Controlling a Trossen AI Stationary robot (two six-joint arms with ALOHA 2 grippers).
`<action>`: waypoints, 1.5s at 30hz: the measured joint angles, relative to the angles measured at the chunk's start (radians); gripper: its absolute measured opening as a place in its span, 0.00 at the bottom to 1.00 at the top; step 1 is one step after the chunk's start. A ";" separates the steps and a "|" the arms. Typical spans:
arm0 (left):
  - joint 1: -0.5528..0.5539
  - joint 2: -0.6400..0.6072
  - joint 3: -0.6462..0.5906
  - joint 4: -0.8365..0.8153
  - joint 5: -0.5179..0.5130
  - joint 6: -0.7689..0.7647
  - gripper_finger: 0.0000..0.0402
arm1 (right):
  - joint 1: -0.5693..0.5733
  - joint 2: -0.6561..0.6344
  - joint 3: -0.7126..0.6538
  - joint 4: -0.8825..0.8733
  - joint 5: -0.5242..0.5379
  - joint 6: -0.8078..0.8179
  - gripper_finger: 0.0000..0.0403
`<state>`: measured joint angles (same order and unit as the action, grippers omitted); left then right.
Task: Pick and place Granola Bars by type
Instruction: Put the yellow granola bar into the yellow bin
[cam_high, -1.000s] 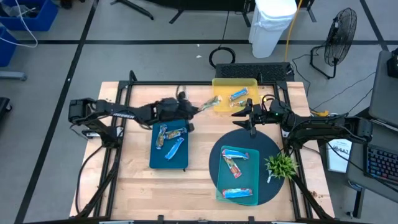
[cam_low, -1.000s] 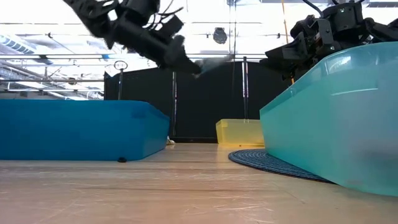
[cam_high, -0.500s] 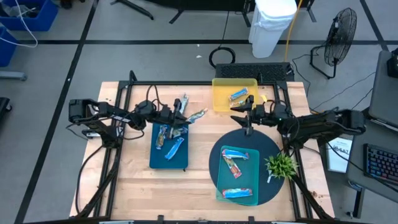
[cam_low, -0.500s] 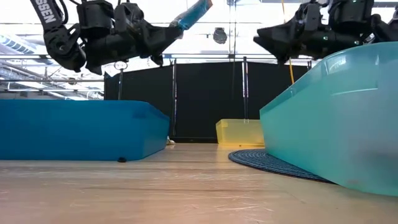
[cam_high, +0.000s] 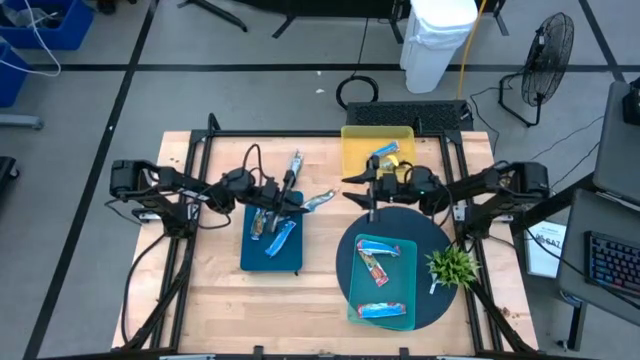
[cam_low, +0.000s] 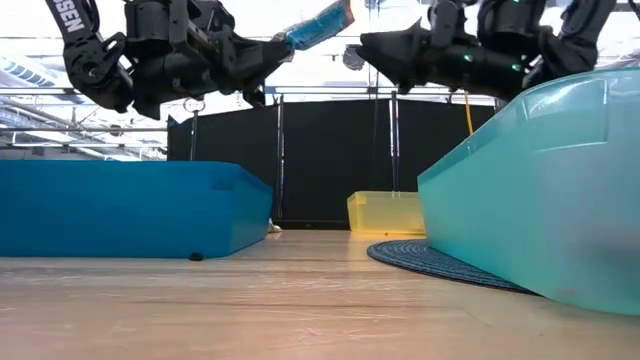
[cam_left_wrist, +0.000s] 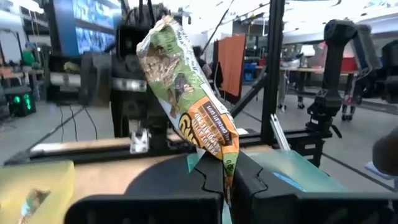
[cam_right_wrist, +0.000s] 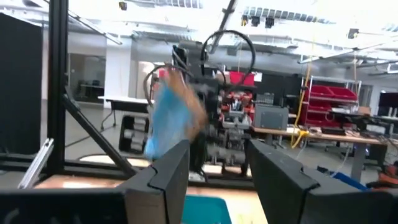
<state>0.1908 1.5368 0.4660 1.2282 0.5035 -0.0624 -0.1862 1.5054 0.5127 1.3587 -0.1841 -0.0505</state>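
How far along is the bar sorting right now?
Sorted so far: bars lie in the blue tray and in the teal tray. In hand: the left gripper is shut on a granola bar. Left: two bars in the yellow tray; the right gripper is open.

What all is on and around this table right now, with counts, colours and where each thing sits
Dark blue rectangular plastic tray: one, left-centre; holds three wrapped bars.
Yellow rectangular plastic tray: one, far edge; two bars, one blue-wrapped.
Teal rectangular plastic tray: one, on the dark round mat; three bars.
Small green plant: one, mat's right edge.
White bin, black fan: floor beyond.
Left gripper: jaws shut on a mottled granola bar, above the blue tray's edge.
Right gripper: jaws open, facing it.
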 joint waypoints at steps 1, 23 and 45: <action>-0.005 0.000 0.000 -0.009 -0.009 0.000 0.01 | 0.005 0.005 0.014 -0.001 -0.001 0.000 0.38; -0.015 0.000 0.000 -0.046 -0.025 -0.001 0.02 | 0.060 0.013 0.077 -0.058 -0.053 0.007 0.38; -0.030 0.000 0.001 -0.050 -0.007 -0.014 0.01 | 0.055 0.013 0.077 -0.129 0.028 -0.067 0.38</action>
<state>0.1604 1.5368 0.4667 1.1782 0.4969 -0.0766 -0.1314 1.5188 0.5900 1.2293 -0.1562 -0.1173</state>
